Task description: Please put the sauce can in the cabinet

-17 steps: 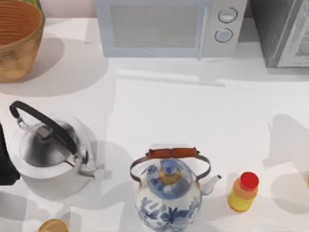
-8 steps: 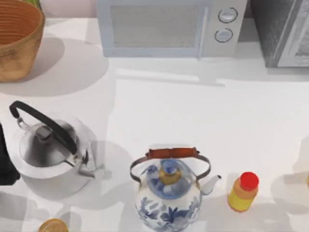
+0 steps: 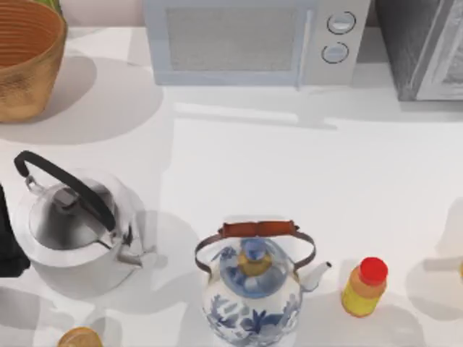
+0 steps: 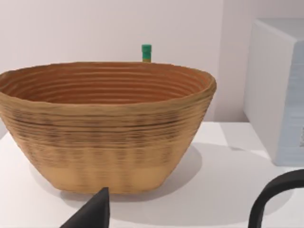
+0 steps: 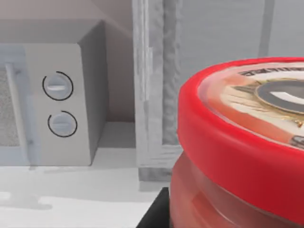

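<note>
The sauce can (image 5: 237, 142) looms close in the right wrist view, red-rimmed with a printed lid, tilted. My right gripper (image 5: 154, 214) is shut on it, and a dark piece of the gripper shows beneath the can. Behind the can stands the cabinet (image 5: 156, 85), grey with a light framed door that looks closed. The cabinet (image 3: 423, 50) sits at the table's back right corner in the top view. My left arm (image 3: 6, 249) is parked at the left edge beside the steel kettle.
A pale microwave (image 3: 253, 40) stands left of the cabinet. A woven basket (image 3: 25, 58) is at the back left. A steel kettle (image 3: 72, 231), a blue-and-white teapot (image 3: 253, 289) and a yellow bottle with a red cap (image 3: 365, 287) line the front.
The shadow near the table's right edge has slid further right and shrunk. The objects on the table and the left arm have not moved.
</note>
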Controlling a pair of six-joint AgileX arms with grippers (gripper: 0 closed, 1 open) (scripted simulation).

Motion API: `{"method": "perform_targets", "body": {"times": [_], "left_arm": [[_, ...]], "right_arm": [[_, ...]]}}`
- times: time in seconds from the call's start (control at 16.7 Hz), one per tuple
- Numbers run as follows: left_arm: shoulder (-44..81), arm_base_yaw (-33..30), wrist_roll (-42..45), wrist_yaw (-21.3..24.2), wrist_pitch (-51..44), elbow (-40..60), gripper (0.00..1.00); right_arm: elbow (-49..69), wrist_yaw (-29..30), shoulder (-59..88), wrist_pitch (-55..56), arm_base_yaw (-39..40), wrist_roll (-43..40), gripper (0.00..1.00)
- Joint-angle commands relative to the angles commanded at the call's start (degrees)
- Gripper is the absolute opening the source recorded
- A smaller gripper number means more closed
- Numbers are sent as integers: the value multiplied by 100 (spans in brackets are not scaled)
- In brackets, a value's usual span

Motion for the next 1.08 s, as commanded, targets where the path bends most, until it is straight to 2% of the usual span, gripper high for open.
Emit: {"method": "perform_targets", "body": {"times": [0.3, 1.08], "left_arm": [[0, 0, 0, 0, 0, 0, 100], [0, 0, 0, 0, 0, 0, 100]], "right_arm": [[1780, 170, 1391, -532, 233, 33, 0], [8827, 1000, 6357, -2462, 830, 71, 0]]}}
